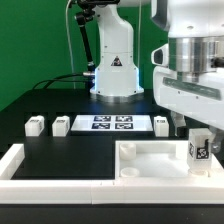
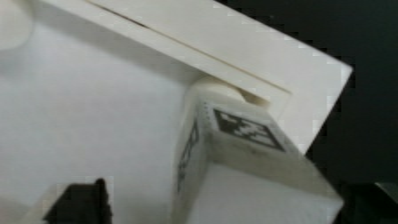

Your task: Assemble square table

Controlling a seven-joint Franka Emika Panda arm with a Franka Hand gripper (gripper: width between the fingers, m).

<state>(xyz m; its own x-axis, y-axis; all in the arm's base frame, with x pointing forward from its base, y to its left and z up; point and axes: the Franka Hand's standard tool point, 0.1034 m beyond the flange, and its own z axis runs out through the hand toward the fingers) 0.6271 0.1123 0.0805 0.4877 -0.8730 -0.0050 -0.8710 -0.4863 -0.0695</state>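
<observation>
White tabletop apparently has no leg fitted yet: gripper open over first leg at a corner socket, three spare legs remaining.

Black table — marker board, three legs, tabletop, low wall.

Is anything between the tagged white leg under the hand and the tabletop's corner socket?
Nothing visible: the short white tagged leg stands right at the white plastic square tabletop's corner socket, no part between them.
</observation>
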